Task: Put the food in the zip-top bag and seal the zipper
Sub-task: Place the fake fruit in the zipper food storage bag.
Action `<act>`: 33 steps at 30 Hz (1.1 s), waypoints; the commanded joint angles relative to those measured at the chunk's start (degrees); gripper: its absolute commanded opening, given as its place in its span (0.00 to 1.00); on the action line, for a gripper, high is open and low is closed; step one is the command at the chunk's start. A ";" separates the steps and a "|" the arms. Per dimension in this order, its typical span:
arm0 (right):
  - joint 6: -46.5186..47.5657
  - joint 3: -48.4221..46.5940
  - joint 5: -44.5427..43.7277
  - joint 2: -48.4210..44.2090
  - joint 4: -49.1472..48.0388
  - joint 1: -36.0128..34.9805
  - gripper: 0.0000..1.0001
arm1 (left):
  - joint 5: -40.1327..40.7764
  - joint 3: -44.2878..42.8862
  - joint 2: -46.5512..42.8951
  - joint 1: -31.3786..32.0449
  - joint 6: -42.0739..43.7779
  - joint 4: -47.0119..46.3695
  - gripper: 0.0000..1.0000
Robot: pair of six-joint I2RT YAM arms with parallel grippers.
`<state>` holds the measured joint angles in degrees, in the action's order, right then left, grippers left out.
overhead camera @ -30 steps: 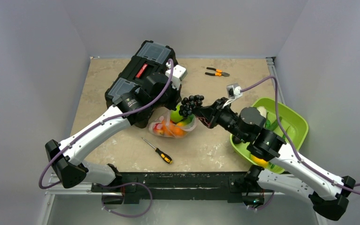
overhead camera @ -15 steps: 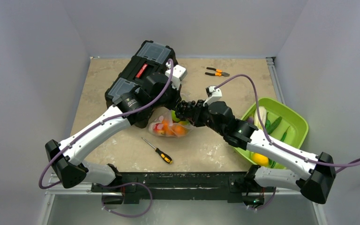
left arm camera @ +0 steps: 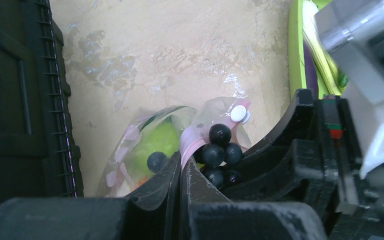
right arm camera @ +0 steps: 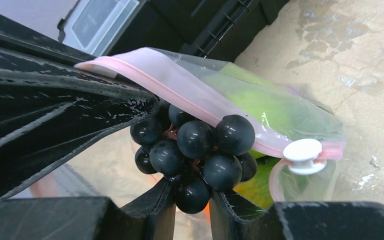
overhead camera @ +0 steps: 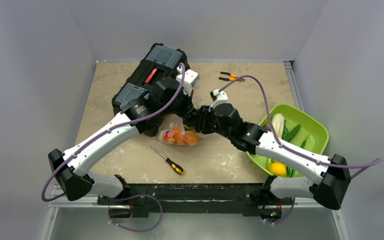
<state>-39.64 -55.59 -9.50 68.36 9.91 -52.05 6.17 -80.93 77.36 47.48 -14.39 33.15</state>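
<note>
clear zip-top bag (right arm camera: 280,107), pink zipper (right arm camera: 180,82), dark grape bunch (right arm camera: 195,150) at mouth | left claw (left arm camera: 181,170) clamped on zipper | right claw (right arm camera: 191,196) around bunch, grip unclear | beige tabletop (overhead camera: 220,150), grey walls (overhead camera: 205,25)

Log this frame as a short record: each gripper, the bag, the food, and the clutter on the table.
left gripper: shut on the zipper, holding the zip-top bag mouth up
right gripper: grape bunch between its fingers at the bag mouth; clamped or releasing, unclear
in bag: green, orange and red food
zipper state: unsealed, white slider at one end
green bowl: holds yellow fruit and green pieces
clutter: toolbox, screwdriver, pliers
</note>
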 commanded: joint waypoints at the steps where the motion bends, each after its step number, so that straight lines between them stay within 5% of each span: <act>1: 1.05 -1.73 2.61 1.41 -0.75 -0.98 0.25 | -0.91 -2.83 -1.47 0.07 -0.72 -2.03 0.00; 25: -0.51 -3.78 -13.30 -10.21 12.22 -1.12 0.61 | -0.72 -2.83 -1.86 0.07 -0.64 -1.95 0.00; 33: -0.10 -3.20 -15.83 -7.84 16.63 -1.03 0.54 | -0.76 -2.84 -1.72 0.10 -0.59 -2.01 0.00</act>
<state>-40.01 -59.05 -23.14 59.16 24.75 -52.93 5.89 -80.93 77.36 47.53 -14.41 33.85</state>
